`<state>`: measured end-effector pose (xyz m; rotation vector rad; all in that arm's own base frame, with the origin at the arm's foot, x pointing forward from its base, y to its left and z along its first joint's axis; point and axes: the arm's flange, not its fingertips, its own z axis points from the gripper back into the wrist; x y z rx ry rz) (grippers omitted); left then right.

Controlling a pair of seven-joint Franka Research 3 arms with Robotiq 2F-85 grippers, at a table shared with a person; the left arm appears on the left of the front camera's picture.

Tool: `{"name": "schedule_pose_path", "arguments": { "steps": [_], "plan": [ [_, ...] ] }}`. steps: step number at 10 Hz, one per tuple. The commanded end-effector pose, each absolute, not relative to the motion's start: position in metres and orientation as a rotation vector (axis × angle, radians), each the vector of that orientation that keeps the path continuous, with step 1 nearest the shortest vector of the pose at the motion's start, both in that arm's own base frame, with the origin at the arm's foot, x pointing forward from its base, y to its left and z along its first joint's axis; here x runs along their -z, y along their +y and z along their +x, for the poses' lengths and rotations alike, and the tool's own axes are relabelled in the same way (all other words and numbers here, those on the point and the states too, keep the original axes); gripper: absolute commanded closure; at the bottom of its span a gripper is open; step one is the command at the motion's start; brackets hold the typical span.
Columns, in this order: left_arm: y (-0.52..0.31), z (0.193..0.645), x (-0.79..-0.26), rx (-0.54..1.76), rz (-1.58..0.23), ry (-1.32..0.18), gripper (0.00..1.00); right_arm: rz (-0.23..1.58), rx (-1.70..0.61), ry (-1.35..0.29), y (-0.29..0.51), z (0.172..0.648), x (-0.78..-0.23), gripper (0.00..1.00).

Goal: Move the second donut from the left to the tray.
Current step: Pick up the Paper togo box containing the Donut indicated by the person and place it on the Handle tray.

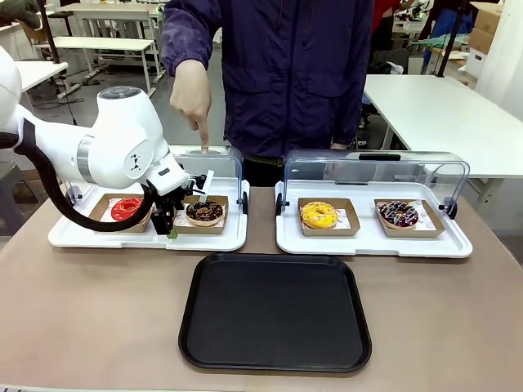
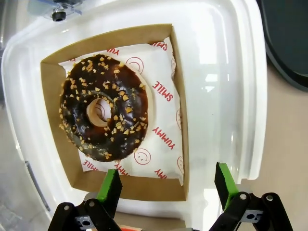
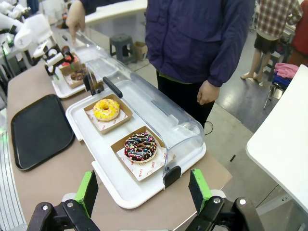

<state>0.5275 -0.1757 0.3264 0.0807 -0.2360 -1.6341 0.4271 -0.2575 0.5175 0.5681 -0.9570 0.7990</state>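
While you watch the left pincer (image 1: 169, 227), note that its jaws stand wide apart with nothing between them – released, hanging just above the near edge of the cardboard holder (image 1: 193, 228). In the left wrist view one green finger (image 2: 112, 185) lies over the holder's near wall, and the other is off to the side over the white tray (image 2: 216, 96), so the left pincer (image 2: 167, 174) sits off-centre from the donut.

The second donut from the left (image 1: 204, 211) lies flat in that holder, hole facing up, on the printed liner. Being a round ring, it has no long axis you could line up on; the square holder (image 2: 53, 120) sits slightly skewed to the fingers. It rests just beside the red donut (image 1: 127, 209), on the left white tray.

The black tray (image 1: 274, 314) lies on the desk (image 1: 98, 327), near the white trays, bare.

The person's hand (image 1: 192, 94) points a finger down behind the donut.

Your right pincer (image 3: 143, 180) is released too – pads spread, gripping nothing, above the end of the desk by the sprinkled donut (image 3: 140, 147).
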Motion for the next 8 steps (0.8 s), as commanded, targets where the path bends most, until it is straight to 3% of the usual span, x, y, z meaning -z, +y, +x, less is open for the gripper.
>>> {"name": "schedule_pose_path", "arguments": {
  "steps": [1,5,6,7,8],
  "plan": [
    [-0.1786,0.5336,-0.3227,1.619,0.095,-0.229,0.0,0.567,-0.807,-0.96,-0.2569,0.4267,-0.5192,0.0],
    [-0.182,0.5363,-0.3193,1.624,0.057,-0.216,0.0,0.567,-0.807,-0.96,-0.2569,0.4267,-0.5192,0.0],
    [-0.1821,0.5364,-0.3193,1.622,0.056,-0.206,0.58,0.567,-0.807,-0.96,-0.2569,0.4267,-0.5192,0.0],
    [-0.1817,0.5358,-0.3195,1.618,0.057,-0.199,0.58,0.567,-0.807,-0.96,-0.2569,0.4267,-0.5192,0.0],
    [-0.1821,0.5353,-0.3193,1.621,0.049,-0.193,1.0,0.567,-0.807,-0.96,-0.2569,0.4267,-0.5192,0.0]
  ]
}}
